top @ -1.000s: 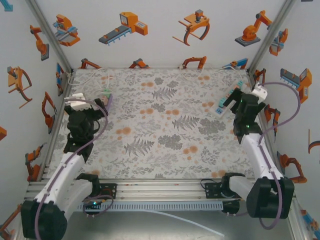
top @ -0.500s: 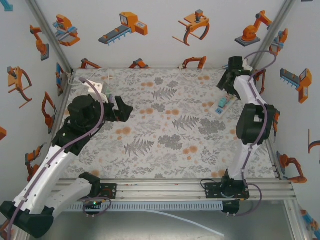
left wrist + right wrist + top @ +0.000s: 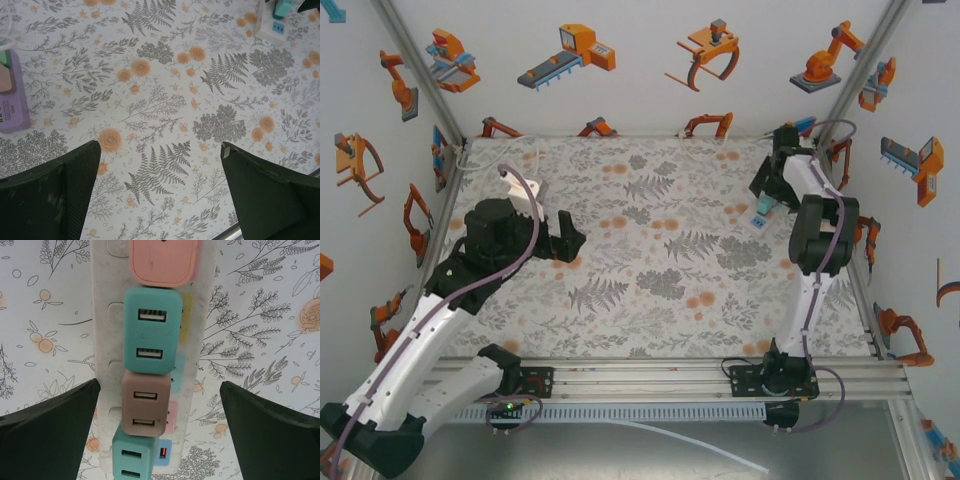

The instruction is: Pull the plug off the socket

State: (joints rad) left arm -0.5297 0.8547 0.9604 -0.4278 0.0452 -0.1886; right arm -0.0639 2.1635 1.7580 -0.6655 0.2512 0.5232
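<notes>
Where the floral bench [image 3: 650, 270] reaches its far right corner, your right arm [image 3: 817, 235] stands tall and folds down over the white socket strip [image 3: 207, 315]. Your left arm [image 3: 485, 245] leans across the left side, its end effector [image 3: 160, 147] spread wide above bare bench, with a purple strip [image 3: 12, 95] off to one side. The right end effector [image 3: 159, 385] hangs apart too, gripping nothing, with the socket strip between its fingers. A pink plug [image 3: 162, 260], teal plug [image 3: 152, 330], brown plug [image 3: 146, 402] and second teal plug [image 3: 134, 457] sit in a row along it.
</notes>
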